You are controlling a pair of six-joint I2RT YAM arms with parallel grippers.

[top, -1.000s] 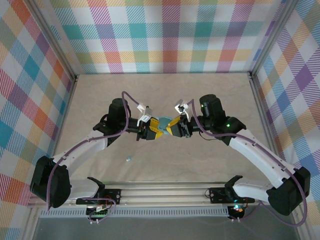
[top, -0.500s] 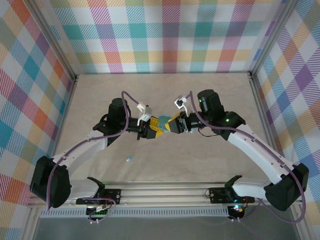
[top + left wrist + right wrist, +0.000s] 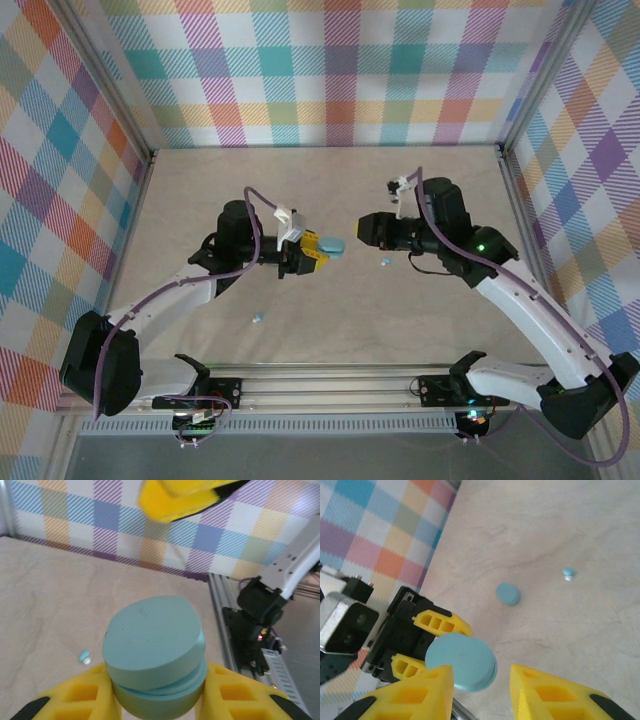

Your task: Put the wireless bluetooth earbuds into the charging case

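My left gripper (image 3: 316,249) is shut on a round teal charging case (image 3: 331,245), held above the table. In the left wrist view the case (image 3: 154,647) sits between the yellow fingers (image 3: 75,697), its upper half slightly shifted over the lower. My right gripper (image 3: 363,229) hangs a short way right of the case, open and holding nothing. In the right wrist view the right gripper (image 3: 482,680) faces the case (image 3: 465,660). One tiny earbud (image 3: 386,262) lies on the table under the right gripper. Another earbud (image 3: 258,318) lies nearer the front.
A small teal disc (image 3: 508,593) lies on the table beyond the case, with an earbud (image 3: 568,572) past it. Plaid walls and metal rails (image 3: 515,190) close in the table on three sides. The rail with the arm bases (image 3: 320,382) runs along the front.
The right gripper has pulled back to the right, away from the case where both grippers met. The left gripper still holds the case. An earbud now shows on the table below the right gripper.
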